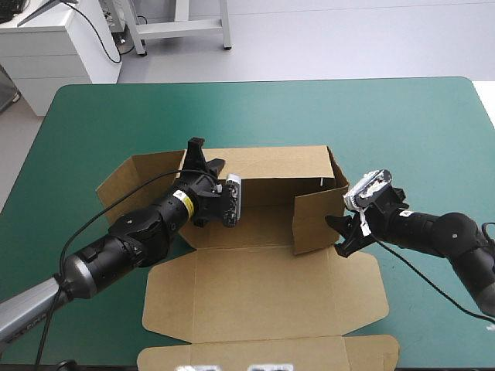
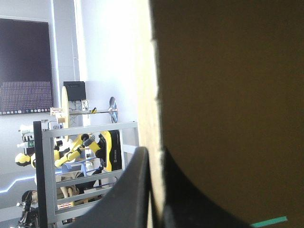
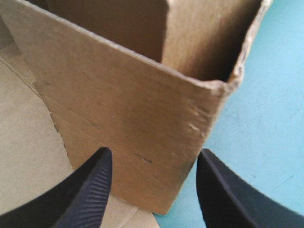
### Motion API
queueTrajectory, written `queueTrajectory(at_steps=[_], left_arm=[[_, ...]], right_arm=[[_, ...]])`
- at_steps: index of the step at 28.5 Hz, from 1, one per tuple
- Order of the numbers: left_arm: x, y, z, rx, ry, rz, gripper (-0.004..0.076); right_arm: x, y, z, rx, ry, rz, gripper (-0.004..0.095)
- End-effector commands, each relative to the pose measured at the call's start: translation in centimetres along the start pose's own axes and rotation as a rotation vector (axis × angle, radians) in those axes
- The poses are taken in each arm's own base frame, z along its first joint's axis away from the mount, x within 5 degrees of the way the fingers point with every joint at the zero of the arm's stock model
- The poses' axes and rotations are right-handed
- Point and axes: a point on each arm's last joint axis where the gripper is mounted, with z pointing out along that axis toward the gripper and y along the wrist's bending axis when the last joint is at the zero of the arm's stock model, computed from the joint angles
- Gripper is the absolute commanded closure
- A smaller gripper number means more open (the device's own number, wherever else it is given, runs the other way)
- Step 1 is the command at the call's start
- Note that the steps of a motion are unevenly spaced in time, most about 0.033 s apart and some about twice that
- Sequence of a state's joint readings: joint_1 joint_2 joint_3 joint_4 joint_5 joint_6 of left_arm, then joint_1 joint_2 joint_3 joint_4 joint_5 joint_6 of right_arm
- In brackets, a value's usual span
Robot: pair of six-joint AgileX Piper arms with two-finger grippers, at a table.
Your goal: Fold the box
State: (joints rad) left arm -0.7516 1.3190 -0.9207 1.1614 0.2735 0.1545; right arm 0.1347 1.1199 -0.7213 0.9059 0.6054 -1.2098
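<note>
The brown box [image 1: 263,286] lies mid-table, its back wall [image 1: 271,162] and right wall [image 1: 319,220] raised and its lid flat toward the front edge. My left gripper [image 1: 196,151] reaches over the back wall's left end. In the left wrist view the board's edge [image 2: 228,95] stands pinched between the gripper's [image 2: 155,159] all-but-shut fingers. My right gripper [image 1: 339,232] sits low at the right wall's front corner. Its wrist view shows the right gripper [image 3: 154,154] open, the box corner [image 3: 123,95] just ahead, between the fingers and not touched.
The box's left side flap [image 1: 130,182] lies splayed outward on the teal-green cover [image 1: 387,116]. The lid's front flap [image 1: 271,355] reaches the table's front edge. Bare cover [image 3: 266,118] lies right of the box and along the far side.
</note>
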Motion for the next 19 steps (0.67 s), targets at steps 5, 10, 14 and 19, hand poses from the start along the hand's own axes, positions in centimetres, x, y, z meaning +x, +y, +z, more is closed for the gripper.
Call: queueTrajectory(at_steps=[5,10,14,19], left_arm=[[0.1,0.9,-0.8,-0.032,0.011,-0.012,0.0731],[0.0,0.9,-0.8,-0.033,0.004,-0.012,0.0731],[0.0,0.9,-0.8,-0.031,0.003,-0.021,0.0731],[0.0,0.8,-0.8,-0.029,0.003,-0.027,0.0731]], right_arm=[[-0.9,0.4,2.2,-0.072,-0.04,0.0,0.0209],[-1.3,1.0,3.5,-0.023,-0.048,-0.034,0.0208],[-2.0,1.0,3.8,0.084,-0.09,-0.044,0.0208],[-2.4,0.7,3.9,0.164,-0.124,-0.023,0.0224]])
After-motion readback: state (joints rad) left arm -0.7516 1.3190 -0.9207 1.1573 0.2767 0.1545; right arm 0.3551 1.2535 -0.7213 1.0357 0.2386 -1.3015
